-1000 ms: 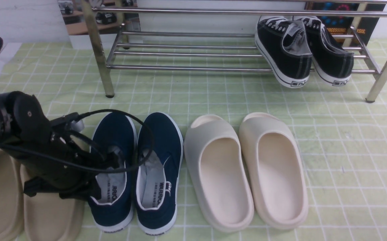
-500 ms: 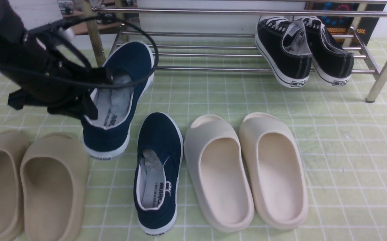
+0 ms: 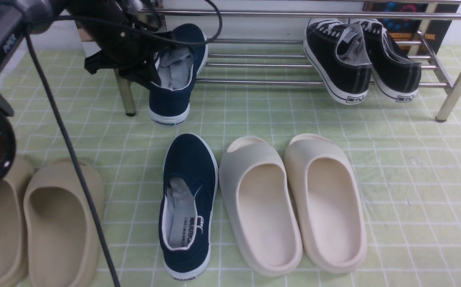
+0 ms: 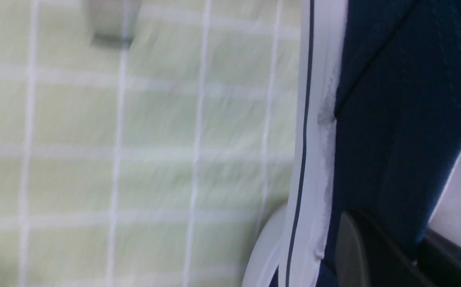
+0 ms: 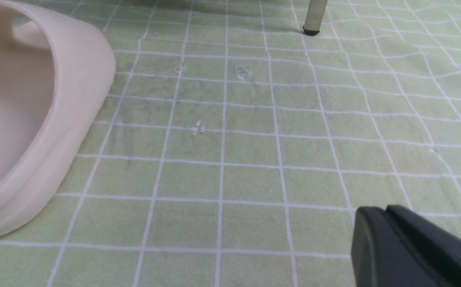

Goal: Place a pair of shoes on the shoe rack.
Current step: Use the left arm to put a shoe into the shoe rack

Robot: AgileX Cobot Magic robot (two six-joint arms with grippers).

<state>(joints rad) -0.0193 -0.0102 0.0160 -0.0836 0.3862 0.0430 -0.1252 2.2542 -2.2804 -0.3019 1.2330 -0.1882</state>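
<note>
One navy slip-on shoe (image 3: 174, 79) hangs heel-down at the left end of the shoe rack (image 3: 262, 82), its toe over the chrome bars. My left gripper (image 3: 147, 71) is shut on the shoe's side wall. In the left wrist view one dark finger (image 4: 354, 247) lies against the outside of the navy canvas (image 4: 405, 119), the other inside. The second navy shoe (image 3: 188, 207) lies flat on the mat in front. My right gripper (image 5: 385, 217) shows only in its wrist view, low over the mat, its fingers together with nothing between them.
A pair of black lace-up sneakers (image 3: 359, 59) leans on the rack's right end. Cream slides (image 3: 294, 203) lie right of the floor shoe, with bare mat between them and my right gripper. Beige slides (image 3: 55, 223) lie at the near left. A rack leg (image 3: 126, 97) stands beside the held shoe.
My left gripper has lifted one navy shoe from beside its mate and carried it forward and right to the rack's left end. The other shoe has stayed put.
</note>
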